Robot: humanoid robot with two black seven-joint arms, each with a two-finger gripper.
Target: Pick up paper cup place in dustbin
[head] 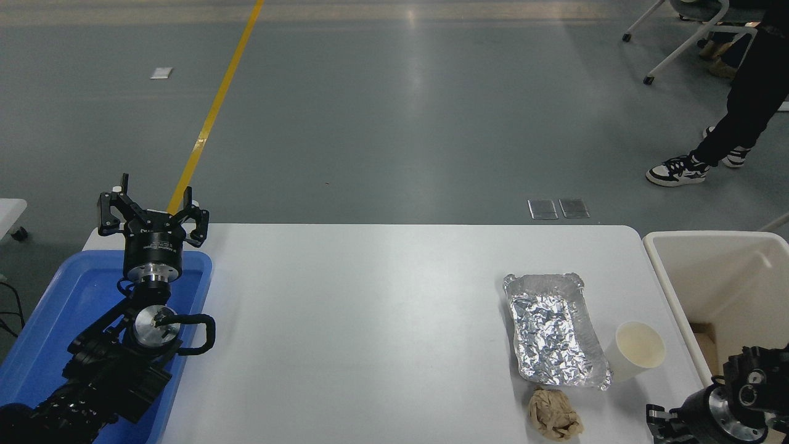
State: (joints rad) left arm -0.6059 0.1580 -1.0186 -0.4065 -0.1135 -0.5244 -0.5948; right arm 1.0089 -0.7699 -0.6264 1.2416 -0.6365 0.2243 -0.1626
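You see a white worktop (pixel 370 320) carrying a blue tray (pixel 74 290) at its left edge, and at the right a crinkled foil tray (pixel 555 330), an upright paper cup (pixel 638 350) just beside it, and a crumpled brown paper wad (pixel 553 414) nearer you.

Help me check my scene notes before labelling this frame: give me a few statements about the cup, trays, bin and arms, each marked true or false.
1. The paper cup stands upright on the table. True.
2. The cup is inside the foil tray. False: it stands beside it, on the dustbin side.
3. The left gripper is open above the blue tray. True.
4. The right gripper holds the cup. False: it is apart from it, near the bottom edge.
5. The brown paper wad is in the dustbin. False: it lies on the table.
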